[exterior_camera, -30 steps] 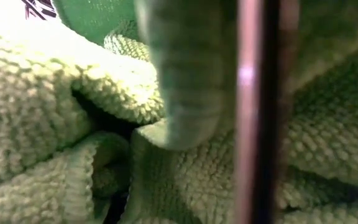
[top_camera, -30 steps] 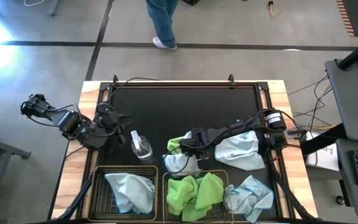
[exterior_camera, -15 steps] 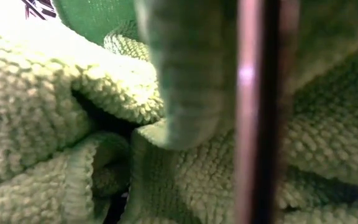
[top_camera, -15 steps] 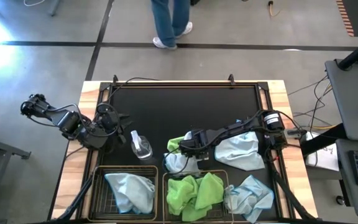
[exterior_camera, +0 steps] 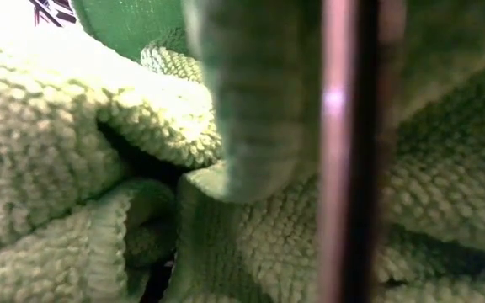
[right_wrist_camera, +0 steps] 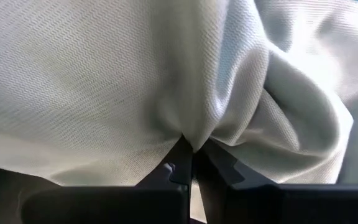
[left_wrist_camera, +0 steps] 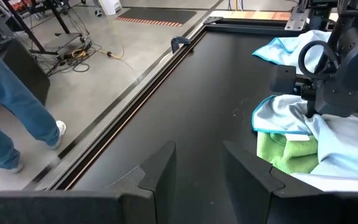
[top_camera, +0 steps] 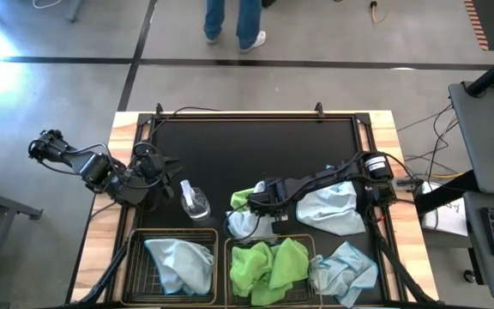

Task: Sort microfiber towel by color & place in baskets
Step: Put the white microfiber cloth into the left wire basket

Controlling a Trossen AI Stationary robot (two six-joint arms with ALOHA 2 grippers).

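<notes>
High view: two black wire baskets sit side by side at 6 o'clock on the table [top_camera: 256, 146]. The left basket [top_camera: 135, 257] holds one pale blue towel [top_camera: 181, 262]; the right basket [top_camera: 230, 270] holds lime green cloth [top_camera: 268, 266], count unclear since it's bunched. Outside the baskets: a blue towel at the right gripper [top_camera: 245, 223] lying over a green towel [top_camera: 243, 199], a loose blue towel [top_camera: 333, 208] at 4 o'clock partly under the right arm, and another blue one [top_camera: 346, 270] at 5 o'clock, draped just beside the right basket. So four blue visible, at least two green. Clear spray bottle [top_camera: 193, 200] stands just beyond the left basket. Left gripper [top_camera: 163, 172] waits at 8 o'clock. A person's legs [top_camera: 234, 19] show on the floor at 12, cut off by the frame edge. Low view: fully blocked by green cloth [exterior_camera: 74, 143] and a vertical wire [exterior_camera: 343, 151]; nothing else readable. Left wrist view: left gripper [left_wrist_camera: 197, 171] fingers apart, nothing between them; right arm seen on the blue-over-green pile [left_wrist_camera: 284, 118]. Right wrist view: right gripper [right_wrist_camera: 190, 163] fingers pinched together on a fold of pale blue towel [right_wrist_camera: 135, 74], which fills the frame.
</notes>
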